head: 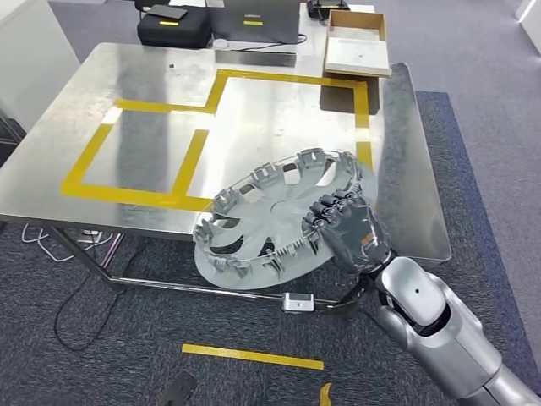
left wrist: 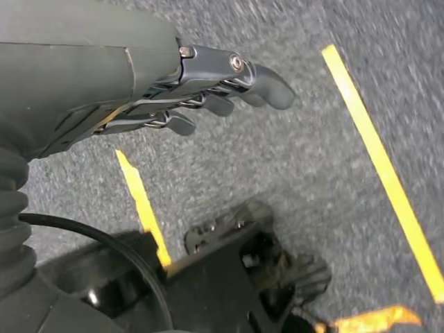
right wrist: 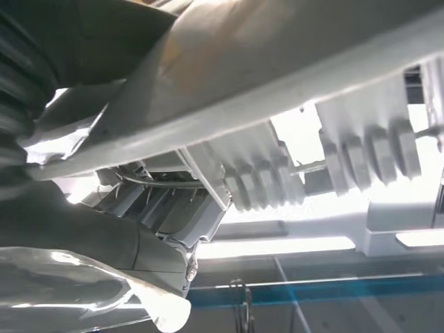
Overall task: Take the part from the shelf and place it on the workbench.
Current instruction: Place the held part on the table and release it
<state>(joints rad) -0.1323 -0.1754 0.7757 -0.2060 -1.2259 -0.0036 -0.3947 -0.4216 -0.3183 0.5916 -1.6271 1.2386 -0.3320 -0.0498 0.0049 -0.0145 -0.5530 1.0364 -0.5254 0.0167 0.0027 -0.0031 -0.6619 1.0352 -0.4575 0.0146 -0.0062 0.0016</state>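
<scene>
My right hand (head: 347,227) covers part of the cover (head: 268,224)'s rim, and my thumb is hidden beneath it. The cover hides the bench (head: 76,182)'s front edge there. My right wrist view is glare-washed. The box (head: 357,42) is too small to read.

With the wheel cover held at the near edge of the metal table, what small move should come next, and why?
Probably carry it forward. The right hand grips the grey wheel cover tilted, half overhanging the near edge of the workbench, so easing it toward the yellow tape outline before lowering seems safest.
</scene>
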